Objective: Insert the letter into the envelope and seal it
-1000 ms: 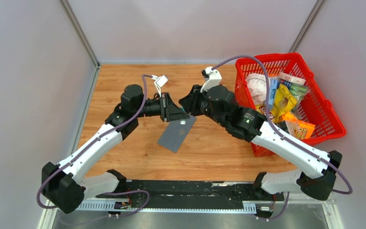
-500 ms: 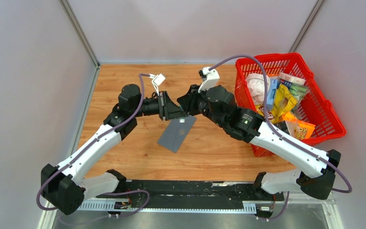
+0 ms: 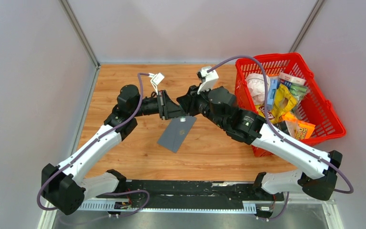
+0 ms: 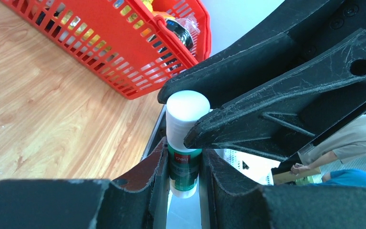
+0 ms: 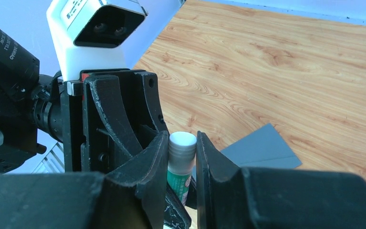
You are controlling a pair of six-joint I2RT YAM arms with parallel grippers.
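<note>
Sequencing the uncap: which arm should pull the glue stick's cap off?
Probably right: right fingers close on the white cap end of the glue stick; left fingers clamp its green body, so left can anchor.

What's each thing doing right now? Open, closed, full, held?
White-capped green plastic glue stick: gripped from both sides.
Left jaws: shut on the glue stick.
Right jaws: shut on the glue stick.
Flat dark grey paper envelope: lying on the wooden table, not held.
Red plastic mesh basket: full of snack packets.
</note>
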